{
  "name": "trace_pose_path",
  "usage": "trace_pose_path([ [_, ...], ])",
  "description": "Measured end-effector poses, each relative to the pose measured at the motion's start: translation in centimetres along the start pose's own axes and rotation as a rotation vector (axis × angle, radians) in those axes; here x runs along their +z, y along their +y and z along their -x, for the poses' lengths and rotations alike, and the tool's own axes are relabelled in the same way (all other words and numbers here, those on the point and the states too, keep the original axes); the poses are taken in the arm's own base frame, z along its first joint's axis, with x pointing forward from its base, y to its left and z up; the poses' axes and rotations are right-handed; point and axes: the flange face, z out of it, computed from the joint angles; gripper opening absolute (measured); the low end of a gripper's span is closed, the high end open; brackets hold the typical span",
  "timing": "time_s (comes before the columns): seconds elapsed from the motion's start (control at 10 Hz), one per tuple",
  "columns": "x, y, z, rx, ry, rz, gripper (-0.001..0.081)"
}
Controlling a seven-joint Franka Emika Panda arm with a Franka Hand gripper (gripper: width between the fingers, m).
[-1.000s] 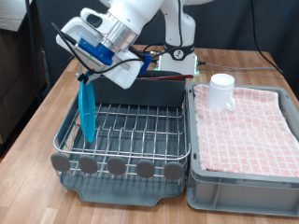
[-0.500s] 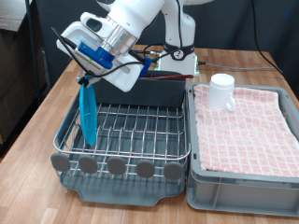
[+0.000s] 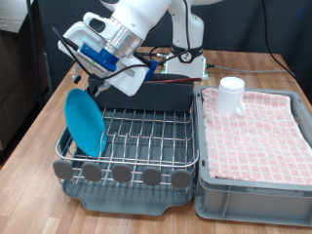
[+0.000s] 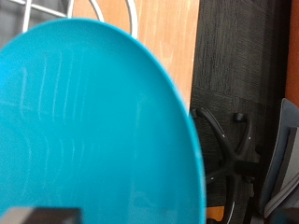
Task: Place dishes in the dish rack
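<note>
The bright-blue plate [image 3: 85,123] stands in the silver wire dish rack [image 3: 146,132] at the exterior view's left end, tipped so that its face shows. It fills the wrist view [image 4: 93,131]. My gripper [image 3: 94,78] hangs just above the plate's top edge, open, with nothing between its fingers. The white mug [image 3: 231,95] stands on the pink checkered cloth in the grey crate [image 3: 253,185] at the exterior view's right. The wooden spoon lies in the grey caddy at the back of the rack.
The rack's tall grey caddy [image 3: 161,96] stands at its back, and round grey knobs [image 3: 122,173] line its front. The wooden table [image 3: 39,117] lies to the exterior view's left. A dark floor and a chair base [image 4: 234,159] show in the wrist view.
The plate stood edge-on under the gripper before. It has now tipped over in the rack so its face shows, free of the fingers. The gripper has barely moved.
</note>
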Motion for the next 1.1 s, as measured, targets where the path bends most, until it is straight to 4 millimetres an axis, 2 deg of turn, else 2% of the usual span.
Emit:
trace_pose_path([
  [0.1, -0.1, 0.1, -0.4, 0.011, 0.000, 0.009, 0.0369],
  [0.3, -0.5, 0.4, -1.5, 0.047, -0.022, 0.012, 0.0731],
  [0.4, -0.9, 0.6, -2.3, 0.070, -0.042, 0.007, 0.0731],
  [0.5, -1.5, 0.9, -3.1, 0.090, -0.071, -0.006, 0.0789],
  [1.1, -6.4, 2.8, -7.8, 0.137, -0.221, -0.152, 0.0803],
])
